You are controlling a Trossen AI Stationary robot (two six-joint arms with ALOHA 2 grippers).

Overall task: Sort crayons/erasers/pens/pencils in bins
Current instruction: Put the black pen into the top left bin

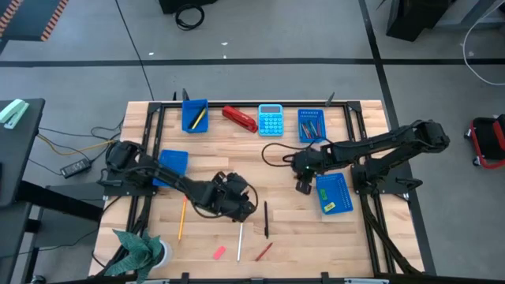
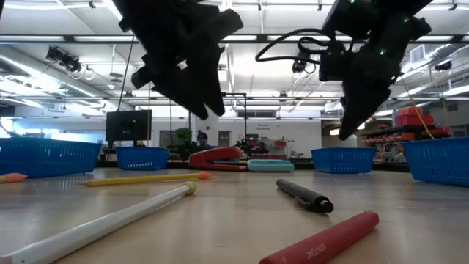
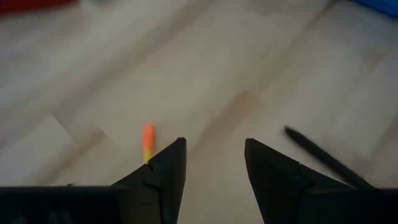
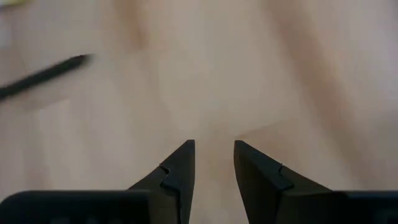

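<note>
- High view: four blue bins hold sorted items: one at eleven o'clock (image 1: 194, 115) with a yellow stick in it, one at one o'clock (image 1: 310, 125), one at nine o'clock (image 1: 172, 162) and one at three o'clock (image 1: 333, 194). A red stapler (image 1: 239, 118) and a light-blue calculator (image 1: 271, 120) lie between the two far bins. Still loose on the table, apparently waiting to be sorted: an orange pencil (image 1: 182, 218) at eight o'clock, a white pencil (image 1: 240, 242), a black pen (image 1: 266, 219), a red crayon (image 1: 263, 252) and a pink eraser (image 1: 219, 252) toward six o'clock.
- High view, arms: the left arm reaches from nine o'clock toward centre, the left gripper (image 1: 245, 207) between the orange pencil and the black pen, likely its next pick. The right arm stretches in from three o'clock; the right gripper (image 1: 303, 186) hangs beside the three o'clock bin.
- Low view: both grippers hang clear of the tabletop; the white pencil, pen and crayon lie in front.
- Left wrist view: the left gripper's fingers (image 3: 163, 171) stand partly open with nothing between them; an orange pencil tip and the pen show beyond.
- Right wrist view: the right gripper's fingers (image 4: 180, 167) are parted by a narrower gap, empty, over bare wood; the pen lies farther off.
</note>
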